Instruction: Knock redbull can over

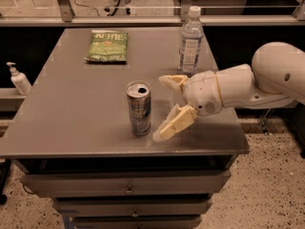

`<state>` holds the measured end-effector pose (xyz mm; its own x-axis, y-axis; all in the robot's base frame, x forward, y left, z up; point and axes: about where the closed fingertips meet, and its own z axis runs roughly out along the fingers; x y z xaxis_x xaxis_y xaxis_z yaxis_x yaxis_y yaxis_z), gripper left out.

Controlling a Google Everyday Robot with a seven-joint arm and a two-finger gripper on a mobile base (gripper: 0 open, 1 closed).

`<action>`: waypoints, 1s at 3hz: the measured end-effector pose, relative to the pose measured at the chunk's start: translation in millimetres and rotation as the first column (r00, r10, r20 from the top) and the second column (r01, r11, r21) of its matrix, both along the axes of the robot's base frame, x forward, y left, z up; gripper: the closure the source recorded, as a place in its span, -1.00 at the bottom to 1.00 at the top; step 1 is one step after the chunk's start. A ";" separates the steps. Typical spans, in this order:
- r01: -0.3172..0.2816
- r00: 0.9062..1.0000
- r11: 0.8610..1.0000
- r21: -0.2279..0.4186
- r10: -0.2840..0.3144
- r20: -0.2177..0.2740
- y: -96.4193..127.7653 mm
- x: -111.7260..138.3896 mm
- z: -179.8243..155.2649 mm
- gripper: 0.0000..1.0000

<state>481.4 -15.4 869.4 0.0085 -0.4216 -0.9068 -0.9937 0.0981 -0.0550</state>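
Observation:
The redbull can (138,108) stands upright near the front middle of the grey table (71,109); it is slim, silver and blue, with its pull-tab top showing. My gripper (163,106) comes in from the right, just to the right of the can and close to it. It is open: one cream finger (171,82) is behind and one finger (174,124) is in front, low over the table. Nothing is between them. A small gap shows between the front fingertip and the can's base.
A clear water bottle (190,41) with a white cap stands at the back right, behind my gripper. A green chip bag (107,46) lies at the back left. A soap dispenser (19,78) stands off the table's left side. Drawers (128,190) sit under the front edge.

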 end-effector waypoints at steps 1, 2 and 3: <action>-0.042 0.999 0.997 0.070 0.042 -0.003 25.1 -3.4 -1.2 -0.66; -0.042 0.999 0.991 0.125 0.044 -0.013 36.5 -1.0 -2.8 -0.19; 0.021 0.999 0.982 0.187 -0.015 -0.037 23.9 11.2 -5.4 0.28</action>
<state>492.5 8.4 864.0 -0.0310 -0.2440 -0.9693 -0.9926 0.1212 0.0012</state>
